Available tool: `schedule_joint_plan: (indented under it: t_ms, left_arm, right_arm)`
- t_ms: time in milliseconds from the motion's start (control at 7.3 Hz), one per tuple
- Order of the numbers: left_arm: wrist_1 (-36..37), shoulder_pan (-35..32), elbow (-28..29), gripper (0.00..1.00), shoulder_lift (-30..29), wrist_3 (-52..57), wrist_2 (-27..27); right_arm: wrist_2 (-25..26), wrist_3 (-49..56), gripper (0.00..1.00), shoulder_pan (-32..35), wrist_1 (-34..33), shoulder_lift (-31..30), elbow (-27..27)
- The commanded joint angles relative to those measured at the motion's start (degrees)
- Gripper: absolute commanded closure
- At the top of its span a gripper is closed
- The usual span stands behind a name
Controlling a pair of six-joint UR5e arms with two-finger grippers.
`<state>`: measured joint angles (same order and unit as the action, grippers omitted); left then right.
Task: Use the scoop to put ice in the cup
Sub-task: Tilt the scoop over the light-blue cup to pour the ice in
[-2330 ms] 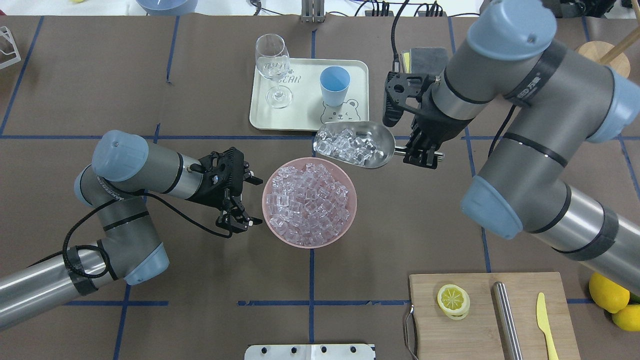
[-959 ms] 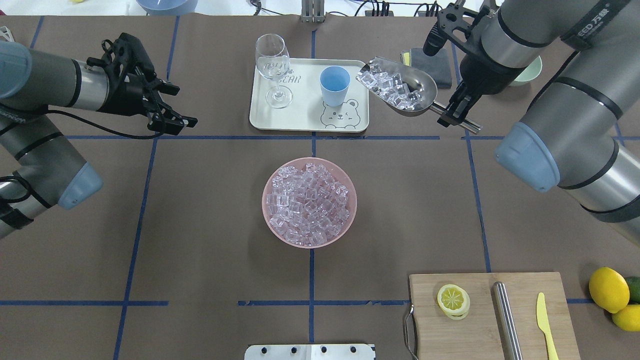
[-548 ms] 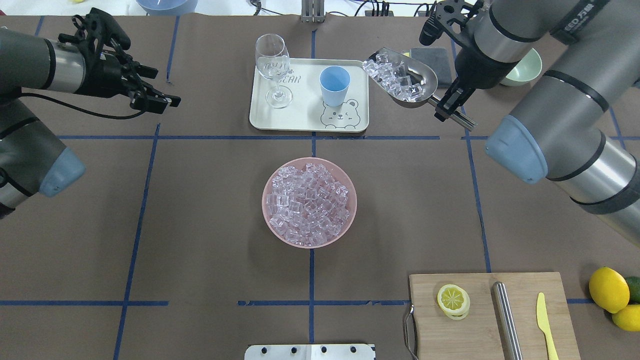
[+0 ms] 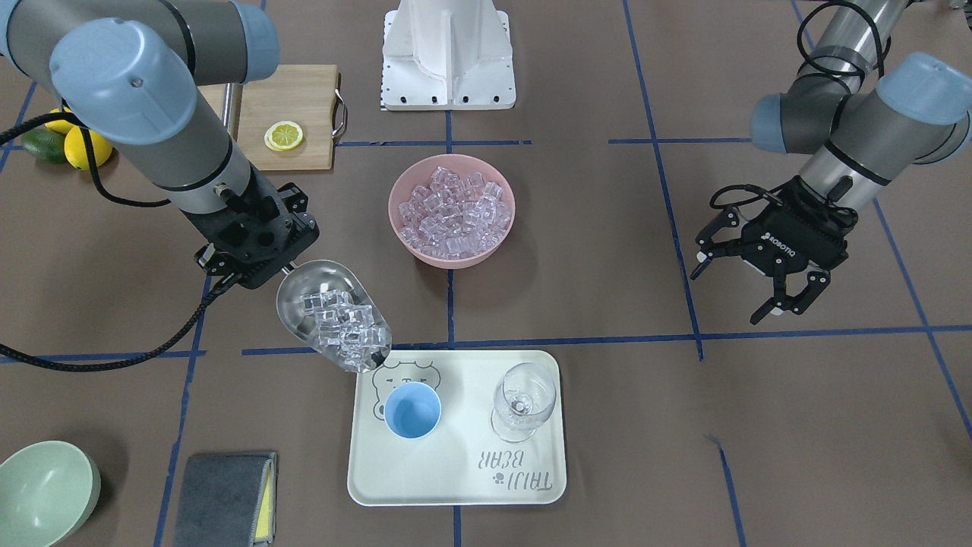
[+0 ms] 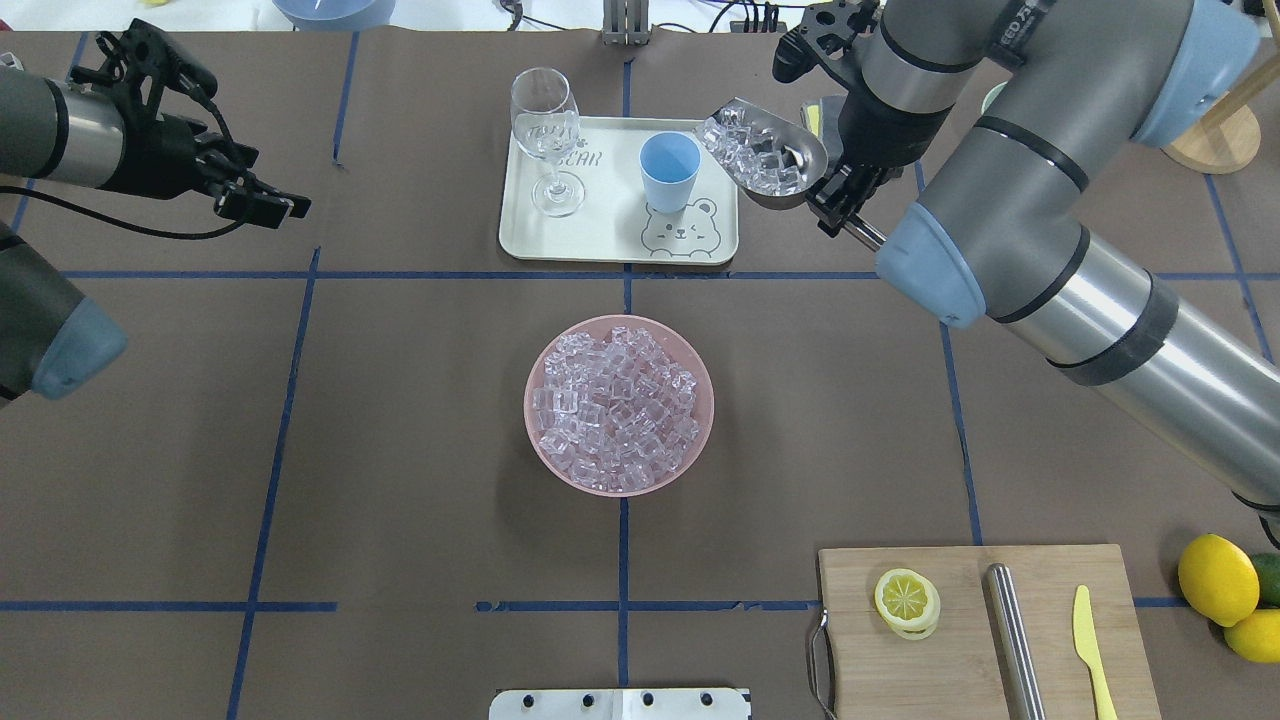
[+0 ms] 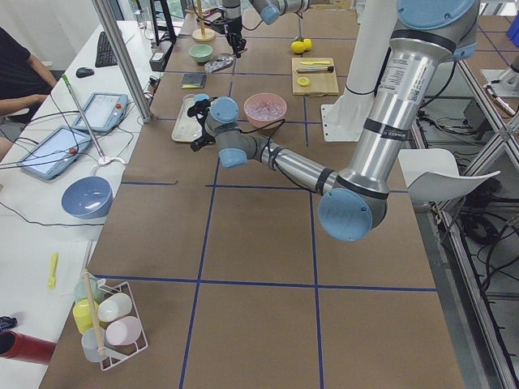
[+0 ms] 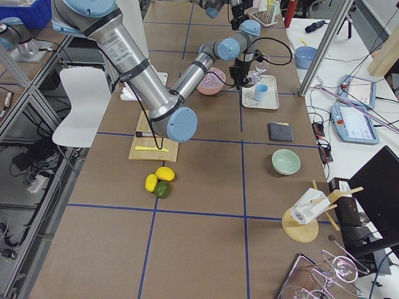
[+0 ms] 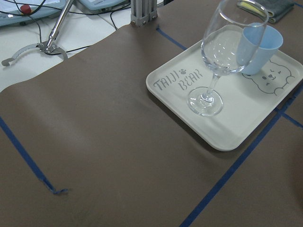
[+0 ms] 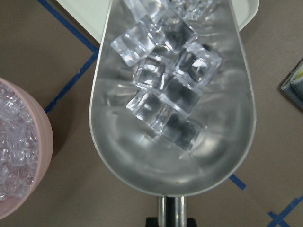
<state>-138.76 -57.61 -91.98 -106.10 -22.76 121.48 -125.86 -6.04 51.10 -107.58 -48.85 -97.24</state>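
Observation:
The steel scoop (image 5: 765, 155) holds several clear ice cubes (image 9: 165, 85) that lie toward its front lip. My right gripper (image 5: 838, 212) is shut on its rod handle. The scoop hangs in the air, tilted down toward the tray, its lip over the tray's right edge just right of the light-blue cup (image 5: 669, 170). The cup stands upright on the cream tray (image 5: 600, 235) and looks empty in the front view (image 4: 411, 410). My left gripper (image 5: 265, 200) is open and empty at the far left, away from the tray.
A pink bowl (image 5: 619, 405) full of ice sits at mid-table. A wine glass (image 5: 545, 140) stands on the tray left of the cup. A cutting board (image 5: 980, 640) with a lemon slice, steel cylinder and knife is on my right. A green bowl (image 4: 42, 494) and grey sponge (image 4: 220, 497) lie beyond the scoop.
My right arm carried the loaded scoop from beside the pink bowl to the tray's right side, then left toward the cup. My left arm drew back from the bowl to the far left.

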Motion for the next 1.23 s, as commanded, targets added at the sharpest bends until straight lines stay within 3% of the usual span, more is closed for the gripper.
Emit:
schedule_joint_plan:
  t_ms: [0,274,822,1096]
  left_arm:
    - [5.0,-3.0,-0.3,0.0,2.6,-0.4,0.0]
    - [5.9,-4.5,-0.3,0.0,3.7,0.2,0.3]
    - [5.9,-5.0,-0.1,0.0,5.5,0.3,0.5]
    - [5.9,-5.0,-0.3,0.0,6.3,0.3,0.6]
  right_arm:
    - [3.4,-0.2,1.0,-1.6,0.0,2.6,3.8]
    - [4.2,0.0,1.0,-2.4,-0.1,7.6,11.2]
    - [5.8,0.8,1.0,-2.6,-0.8,9.4,15.4]
    - [8.7,6.9,1.0,-2.6,-9.9,14.4,18.7]
